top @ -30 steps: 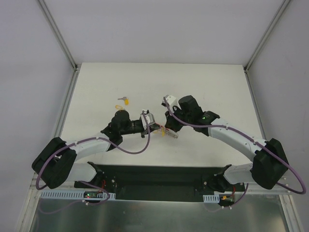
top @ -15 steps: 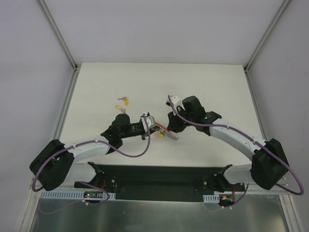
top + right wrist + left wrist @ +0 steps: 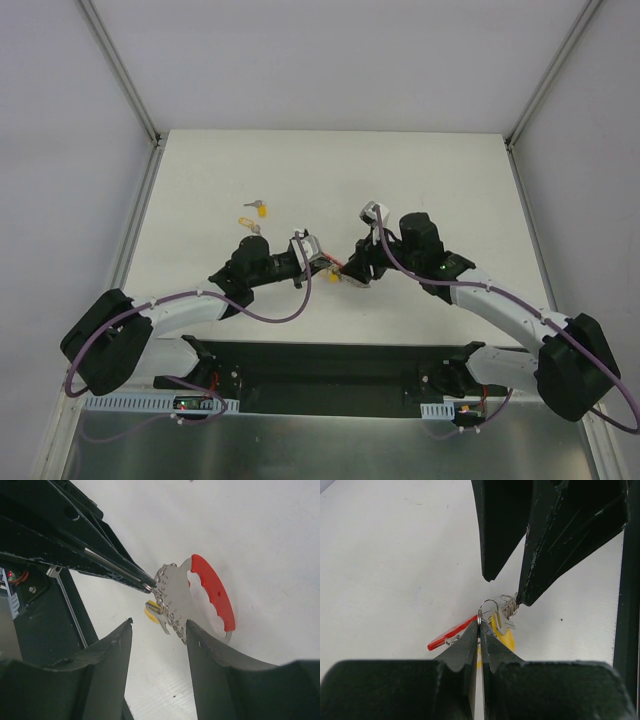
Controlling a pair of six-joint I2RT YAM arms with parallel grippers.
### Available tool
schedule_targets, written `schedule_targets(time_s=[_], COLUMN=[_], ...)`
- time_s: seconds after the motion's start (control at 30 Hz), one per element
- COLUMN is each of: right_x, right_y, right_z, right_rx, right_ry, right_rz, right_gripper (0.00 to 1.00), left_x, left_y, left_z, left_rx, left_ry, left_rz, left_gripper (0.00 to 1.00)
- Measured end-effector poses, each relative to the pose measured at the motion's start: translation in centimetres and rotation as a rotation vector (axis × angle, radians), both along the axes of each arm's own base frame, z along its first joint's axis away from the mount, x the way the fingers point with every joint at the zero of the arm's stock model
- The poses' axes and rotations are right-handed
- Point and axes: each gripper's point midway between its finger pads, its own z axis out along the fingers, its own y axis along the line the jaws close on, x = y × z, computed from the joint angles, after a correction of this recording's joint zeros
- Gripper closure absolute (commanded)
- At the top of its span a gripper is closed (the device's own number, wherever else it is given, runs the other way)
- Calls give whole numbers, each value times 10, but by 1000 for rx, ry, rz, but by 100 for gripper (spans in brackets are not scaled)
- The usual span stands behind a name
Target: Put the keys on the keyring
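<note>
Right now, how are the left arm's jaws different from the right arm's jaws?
The left gripper has its jaws pinched shut; the right gripper has its jaws apart. The left gripper clamps the keyring by its thin wire end; the right gripper clamps nothing, though part of the keyring shows between its jaws. Both are black and meet at the keyring.

The white counter [image 3: 450, 180] carries two tiny yellow-headed keys lying flat, left of the frame's centre. The upper key [image 3: 260, 208] and the lower key [image 3: 247, 222] sit near each other, not touching.
</note>
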Motion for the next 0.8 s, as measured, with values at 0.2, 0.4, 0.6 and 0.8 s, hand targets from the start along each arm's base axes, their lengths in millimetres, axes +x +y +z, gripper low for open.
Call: schedule_targets(time_s=[0.2, 0.4, 0.6, 0.8], right_x=[10, 13, 8, 5], right_y=[16, 26, 32, 30], right_z=[-1, -3, 2, 6], right_rx=[70, 105, 138, 129], right_ry=[27, 49, 65, 52], right_rz=[-6, 10, 46, 66], right_gripper=[55, 78, 99, 99], left_x=[1, -1, 0, 1], left_y=[1, 3, 7, 10], left_z=[9, 18, 18, 22], left_rx=[-18, -32, -23, -22], left_ry=[-11, -28, -25, -34], left_rz=[19, 22, 42, 59], left_gripper=[100, 100, 100, 100])
